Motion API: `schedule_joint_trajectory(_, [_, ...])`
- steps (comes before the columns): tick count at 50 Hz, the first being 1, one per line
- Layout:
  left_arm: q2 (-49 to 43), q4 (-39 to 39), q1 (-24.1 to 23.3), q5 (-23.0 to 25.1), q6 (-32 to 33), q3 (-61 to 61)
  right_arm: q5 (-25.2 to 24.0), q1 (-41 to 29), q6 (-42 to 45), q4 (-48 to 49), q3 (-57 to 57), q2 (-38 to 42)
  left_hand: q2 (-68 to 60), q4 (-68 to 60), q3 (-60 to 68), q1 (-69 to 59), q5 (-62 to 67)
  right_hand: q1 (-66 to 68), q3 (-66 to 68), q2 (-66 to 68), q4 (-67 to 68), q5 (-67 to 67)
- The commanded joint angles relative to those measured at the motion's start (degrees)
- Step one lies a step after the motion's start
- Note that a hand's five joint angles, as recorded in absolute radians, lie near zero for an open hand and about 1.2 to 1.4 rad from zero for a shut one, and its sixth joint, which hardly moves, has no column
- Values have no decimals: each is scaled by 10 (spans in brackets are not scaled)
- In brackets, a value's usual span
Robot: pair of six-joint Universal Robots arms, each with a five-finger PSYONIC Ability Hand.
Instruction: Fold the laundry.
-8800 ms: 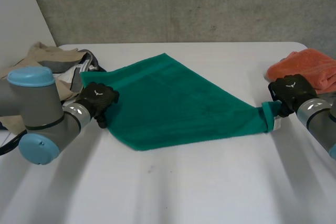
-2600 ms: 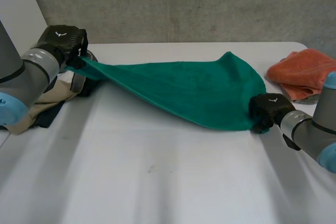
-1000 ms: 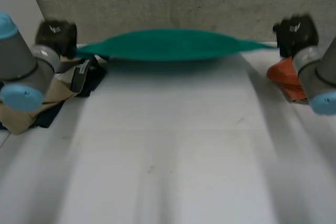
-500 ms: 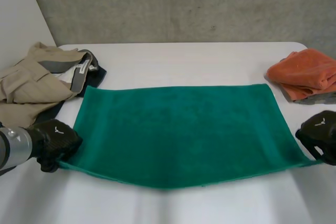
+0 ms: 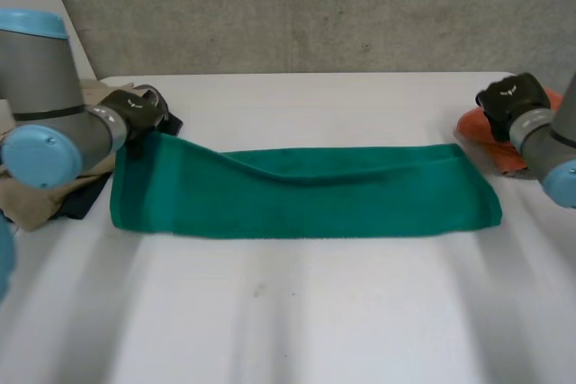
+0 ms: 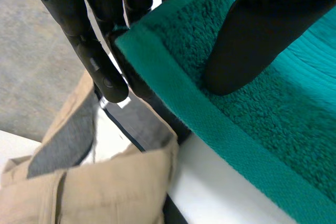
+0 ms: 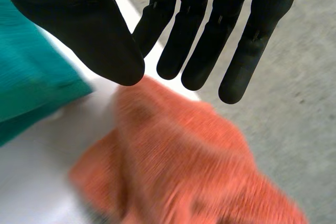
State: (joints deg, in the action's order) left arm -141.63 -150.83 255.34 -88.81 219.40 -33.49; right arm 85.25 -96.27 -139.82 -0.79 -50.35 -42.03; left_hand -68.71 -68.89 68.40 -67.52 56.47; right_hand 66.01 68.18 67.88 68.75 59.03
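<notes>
Green towel in left hand

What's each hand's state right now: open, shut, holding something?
Left hand: pinching a corner of the green towel.
Right hand: open, empty, by the orange cloth.

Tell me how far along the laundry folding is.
Done: the green terry towel lies folded in half as a long strip. In hand: the left hand pinches its far corner; the right hand is open over the crumpled orange cloth. Left: likely more folds, then the beige garment pile.
</notes>
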Motion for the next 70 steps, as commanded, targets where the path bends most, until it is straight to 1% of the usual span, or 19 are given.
schedule_joint_trajectory(1, [-99,-6,-7,-21,0,141,16,-14,10,61,112,101,-113,-111,116,-125,135,140,118,121,113,110])
schedule_joint_trajectory(5, [-146,-17,-11,-45,1,202,25,-16,17,80,175,162,-113,-111,116,-125,135,140,118,121,113,110])
schedule_joint_trajectory(8, [-153,-17,-17,-55,0,198,28,-15,4,74,194,180,-113,-111,116,-125,135,140,118,121,113,110])
schedule_joint_trajectory(9, [-152,-17,-19,-55,0,193,29,-15,-4,69,194,179,-113,-111,116,-125,135,93,71,74,66,63])
schedule_joint_trajectory(10, [-147,-18,-21,-55,1,185,29,-16,-14,62,192,178,-113,-111,116,-125,135,-124,-146,-143,-151,-154])
schedule_joint_trajectory(11, [-137,-19,-27,-55,1,167,31,-16,-41,44,186,166,-113,-111,116,-125,135,-456,-478,-475,-483,-486])
schedule_joint_trajectory(12, [-129,-20,-29,-53,1,157,29,-16,-61,32,181,157,-113,-111,116,-125,135,-531,-552,-549,-558,-561])
schedule_joint_trajectory(14, [-115,-28,-32,-51,1,137,25,-15,-95,10,170,134,-113,-111,116,-125,135,-537,-558,-555,-564,-567])
schedule_joint_trajectory(18, [-73,-62,-31,-47,-3,87,-30,-8,-178,-40,136,80,-113,-111,116,-125,135,-521,-543,-540,-549,-552])
schedule_joint_trajectory(19, [-57,-79,-29,-47,-2,67,-68,-4,-199,-54,126,66,-113,-111,116,-125,135,-473,-495,-492,-500,-503])
schedule_joint_trajectory(24, [-16,-117,-26,-44,2,8,-132,14,-215,-83,116,51,-113,-111,116,-125,135,-291,-313,-310,-319,-321])
schedule_joint_trajectory(28, [6,-130,-23,-44,2,-23,-137,25,-218,-118,133,63,-113,-111,116,-125,135,-230,-252,-249,-258,-261])
schedule_joint_trajectory(36, [18,-130,-23,-43,-5,-41,-147,33,-215,-198,191,124,-113,-111,116,-125,135,-232,-254,-251,-259,-262])
schedule_joint_trajectory(46, [10,-129,-25,-43,-12,-41,-142,35,-206,-202,223,170,-101,-100,104,-113,124,-257,-279,-276,-285,-287])
schedule_joint_trajectory(55, [7,-129,-24,-43,-13,-42,-124,33,-196,-202,228,188,-100,-98,103,-112,122,-225,-247,-244,-253,-256])
schedule_joint_trajectory(59, [6,-129,-23,-43,-13,-42,-119,32,-183,-202,229,194,-101,-99,104,-113,124,-96,-118,-115,-124,-126])
schedule_joint_trajectory(60, [6,-129,-23,-43,-13,-42,-119,32,-179,-202,228,194,-100,-98,103,-112,122,-19,-41,-38,-47,-49])
schedule_joint_trajectory(61, [6,-129,-21,-43,-13,-42,-118,33,-174,-201,226,192,-101,-99,104,-113,124,138,117,120,111,108])
schedule_joint_trajectory(70, [2,-130,-21,-43,-13,-40,-97,26,-172,-162,225,185,-98,-96,101,-110,120,140,118,121,113,110])
